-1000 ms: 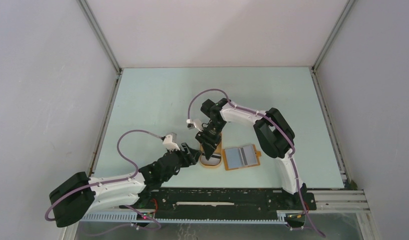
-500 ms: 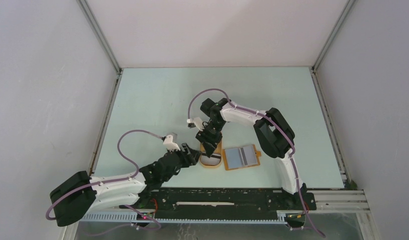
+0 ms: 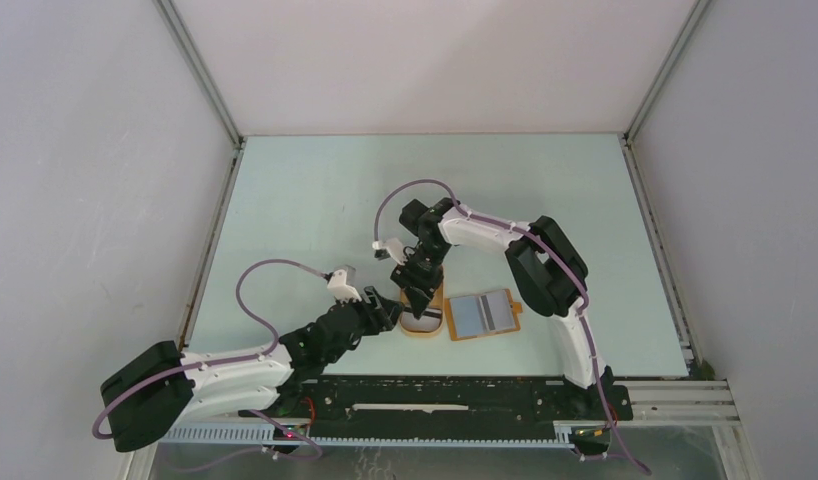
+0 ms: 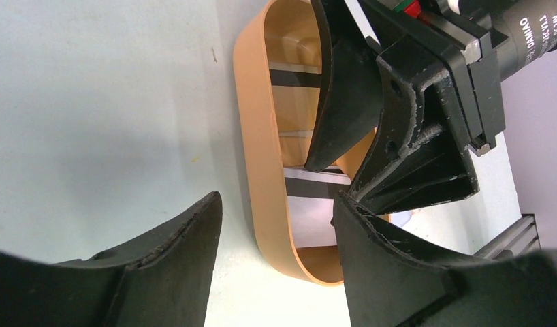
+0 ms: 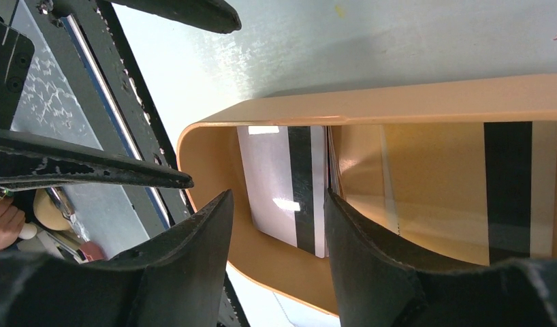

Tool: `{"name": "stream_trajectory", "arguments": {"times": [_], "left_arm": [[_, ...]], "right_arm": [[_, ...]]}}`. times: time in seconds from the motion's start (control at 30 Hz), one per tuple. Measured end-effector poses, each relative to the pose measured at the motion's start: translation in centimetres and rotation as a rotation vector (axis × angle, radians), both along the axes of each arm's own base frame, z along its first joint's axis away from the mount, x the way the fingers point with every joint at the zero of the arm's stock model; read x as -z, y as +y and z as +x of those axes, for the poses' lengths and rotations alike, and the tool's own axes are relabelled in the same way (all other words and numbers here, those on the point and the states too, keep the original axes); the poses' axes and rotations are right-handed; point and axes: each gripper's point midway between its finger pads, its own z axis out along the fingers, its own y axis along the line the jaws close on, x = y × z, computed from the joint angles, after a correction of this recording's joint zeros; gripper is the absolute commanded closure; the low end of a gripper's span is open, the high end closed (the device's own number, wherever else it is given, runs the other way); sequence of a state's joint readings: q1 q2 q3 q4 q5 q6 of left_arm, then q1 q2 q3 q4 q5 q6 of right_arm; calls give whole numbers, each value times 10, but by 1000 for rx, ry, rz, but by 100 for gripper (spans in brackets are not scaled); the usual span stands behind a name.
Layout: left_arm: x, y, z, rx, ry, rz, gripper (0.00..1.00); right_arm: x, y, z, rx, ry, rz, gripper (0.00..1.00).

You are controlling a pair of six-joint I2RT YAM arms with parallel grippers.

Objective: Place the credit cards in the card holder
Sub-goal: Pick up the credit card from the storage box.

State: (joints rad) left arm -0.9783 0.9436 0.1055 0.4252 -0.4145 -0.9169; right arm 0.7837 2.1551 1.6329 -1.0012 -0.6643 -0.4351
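Note:
An orange oval tray (image 3: 422, 325) lies near the table's front. In it are white credit cards with black stripes (image 5: 279, 180) (image 4: 310, 212). My right gripper (image 5: 278, 197) reaches down into the tray, open, with one striped card lying between its fingers and nothing gripped. My left gripper (image 4: 276, 201) is open and straddles the tray's near wall (image 4: 272, 204), one finger outside and one inside, with a gap on the outer side. The orange-tan card holder (image 3: 516, 319) lies flat just right of the tray with grey-blue cards (image 3: 480, 314) on it.
White walls and aluminium posts enclose the pale green table (image 3: 315, 200). A black rail (image 3: 435, 395) runs along the near edge by the arm bases. In the left wrist view the right gripper's fingers (image 4: 344, 88) crowd the tray's inside.
The right gripper has shifted a little to the left inside the tray. The left arm, the tray and the card holder have stayed where they were.

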Motion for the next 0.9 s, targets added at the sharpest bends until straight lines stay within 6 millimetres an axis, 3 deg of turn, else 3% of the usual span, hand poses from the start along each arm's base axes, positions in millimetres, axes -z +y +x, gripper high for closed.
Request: {"name": "stream_trajectory", "arguments": {"times": [0.9], "left_arm": [[0, 0, 0, 0, 0, 0, 36]], "right_arm": [[-12, 4, -19, -22, 115, 54, 40]]}}
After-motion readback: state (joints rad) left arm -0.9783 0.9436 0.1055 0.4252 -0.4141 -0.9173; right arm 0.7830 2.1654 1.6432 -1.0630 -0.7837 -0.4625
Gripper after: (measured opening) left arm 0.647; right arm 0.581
